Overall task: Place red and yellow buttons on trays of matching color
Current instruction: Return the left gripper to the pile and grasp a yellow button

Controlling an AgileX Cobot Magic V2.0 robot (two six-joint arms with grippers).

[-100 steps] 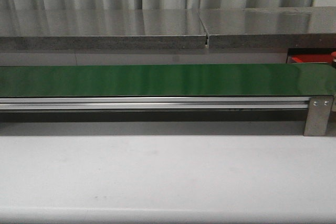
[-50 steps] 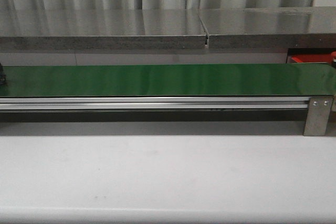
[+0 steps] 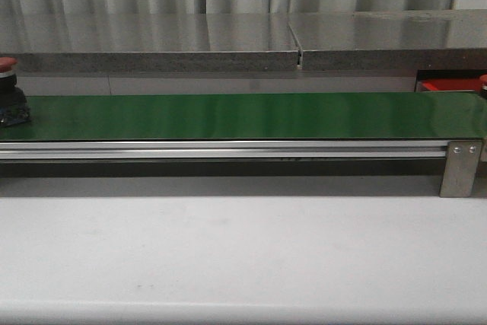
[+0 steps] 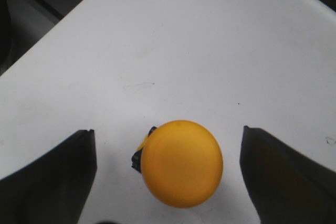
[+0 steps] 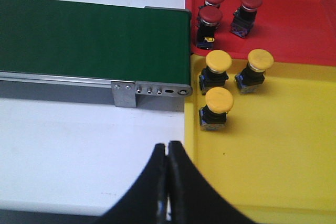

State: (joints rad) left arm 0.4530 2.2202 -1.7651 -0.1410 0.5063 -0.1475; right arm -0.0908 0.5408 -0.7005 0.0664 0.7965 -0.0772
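Observation:
A red button (image 3: 7, 100) on a black base rides the far left end of the green conveyor belt (image 3: 243, 116). In the left wrist view a yellow button (image 4: 181, 163) stands on the white table between the wide-open fingers of my left gripper (image 4: 168, 153), touching neither. My right gripper (image 5: 168, 148) is shut and empty, over the table beside the yellow tray (image 5: 283, 145). That tray holds three yellow buttons (image 5: 218, 100). The red tray (image 5: 299, 24) behind it holds three red buttons (image 5: 211, 17).
The belt's metal end bracket (image 3: 461, 167) stands at the right, with the red tray's corner (image 3: 445, 86) just beyond it. A grey shelf (image 3: 152, 43) runs behind the belt. White tabletop (image 3: 243, 256) lies in front.
A red button has come into view at the belt's far left end and moved slightly right. Nothing else in the front view has shifted.

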